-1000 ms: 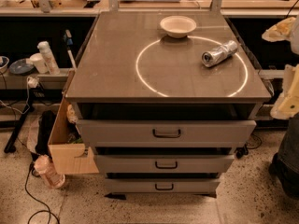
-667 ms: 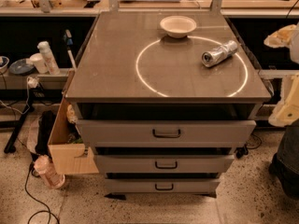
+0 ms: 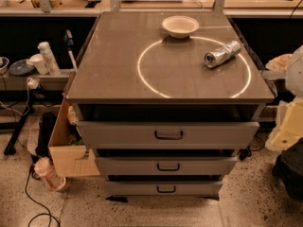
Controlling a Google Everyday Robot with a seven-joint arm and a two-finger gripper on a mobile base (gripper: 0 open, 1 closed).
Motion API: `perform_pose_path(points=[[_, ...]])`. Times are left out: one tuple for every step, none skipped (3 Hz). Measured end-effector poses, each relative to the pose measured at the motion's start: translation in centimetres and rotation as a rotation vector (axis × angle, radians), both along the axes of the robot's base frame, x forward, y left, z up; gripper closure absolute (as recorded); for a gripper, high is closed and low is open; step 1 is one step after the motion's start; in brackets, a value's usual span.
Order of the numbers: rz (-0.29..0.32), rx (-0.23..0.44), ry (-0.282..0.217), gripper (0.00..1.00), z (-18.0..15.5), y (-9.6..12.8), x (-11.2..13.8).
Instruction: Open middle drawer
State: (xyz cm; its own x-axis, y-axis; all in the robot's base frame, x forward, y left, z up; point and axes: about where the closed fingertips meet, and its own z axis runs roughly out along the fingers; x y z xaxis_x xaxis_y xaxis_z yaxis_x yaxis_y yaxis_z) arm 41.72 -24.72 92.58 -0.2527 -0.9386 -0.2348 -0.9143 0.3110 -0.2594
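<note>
The grey cabinet (image 3: 118, 70) has three drawers stacked at its front. The middle drawer (image 3: 123, 165) has a plain grey front with a small dark loop handle (image 3: 168, 166) at its centre, and it looks pushed in. Above it is the taller top drawer (image 3: 118, 134) with a wider handle. Below it is the narrow bottom drawer (image 3: 132, 188). My gripper (image 3: 287, 126) shows as a pale cream shape at the right edge, to the right of the drawers, level with the top drawer and apart from them.
A white bowl (image 3: 180, 26) and a crushed silver can (image 3: 222, 54) lie on the cabinet top by a white circle. A cardboard box (image 3: 66, 150) and a pink bottle (image 3: 47, 173) stand at the cabinet's left. Cables lie on the floor at the left. A dark object (image 3: 291, 174) is at the lower right.
The pale arm and gripper at the right edge have moved downward, from level with the cabinet top to beside the drawers. The drawers and the things on the top have not moved.
</note>
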Motion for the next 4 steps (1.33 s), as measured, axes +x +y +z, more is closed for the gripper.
perform_pose_path(points=[[0.037, 0.031, 0.059, 0.00, -3.3, 1.0, -1.1], [0.036, 0.031, 0.059, 0.00, -3.3, 1.0, -1.1], [0.021, 0.018, 0.082, 0.00, -4.8, 1.0, -1.6], [0.012, 0.018, 0.117, 0.00, -6.9, 1.3, -2.2]])
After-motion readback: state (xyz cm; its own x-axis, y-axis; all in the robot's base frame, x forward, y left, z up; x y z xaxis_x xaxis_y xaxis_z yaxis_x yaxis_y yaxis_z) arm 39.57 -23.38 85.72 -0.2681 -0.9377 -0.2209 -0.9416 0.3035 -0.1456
